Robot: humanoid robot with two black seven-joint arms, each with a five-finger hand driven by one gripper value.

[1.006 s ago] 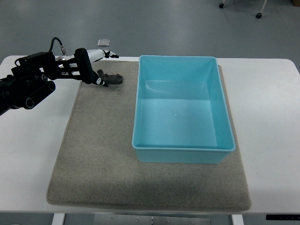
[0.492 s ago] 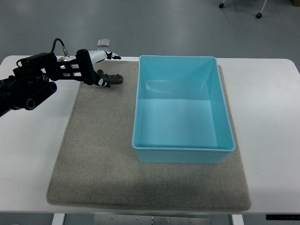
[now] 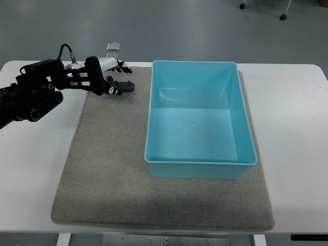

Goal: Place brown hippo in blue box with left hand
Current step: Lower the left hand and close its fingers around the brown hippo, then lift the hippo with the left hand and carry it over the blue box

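The brown hippo (image 3: 124, 86) lies on the grey mat (image 3: 102, 169) near its far left corner, left of the blue box (image 3: 149, 118). The box is empty and stands on the right half of the mat. My left hand (image 3: 118, 80) reaches in from the left edge. Its white fingers (image 3: 123, 68) are spread just behind the hippo and its black thumb (image 3: 107, 89) sits at the hippo's left end. The hippo still rests on the mat. The right arm is out of view.
The mat lies on a white table (image 3: 297, 118). A small clear block (image 3: 114, 46) sits at the table's far edge behind my hand. Grey floor lies beyond the table.
My left hand has shifted slightly right and its fingers have come down closer to the hippo. The hippo and box have not moved.
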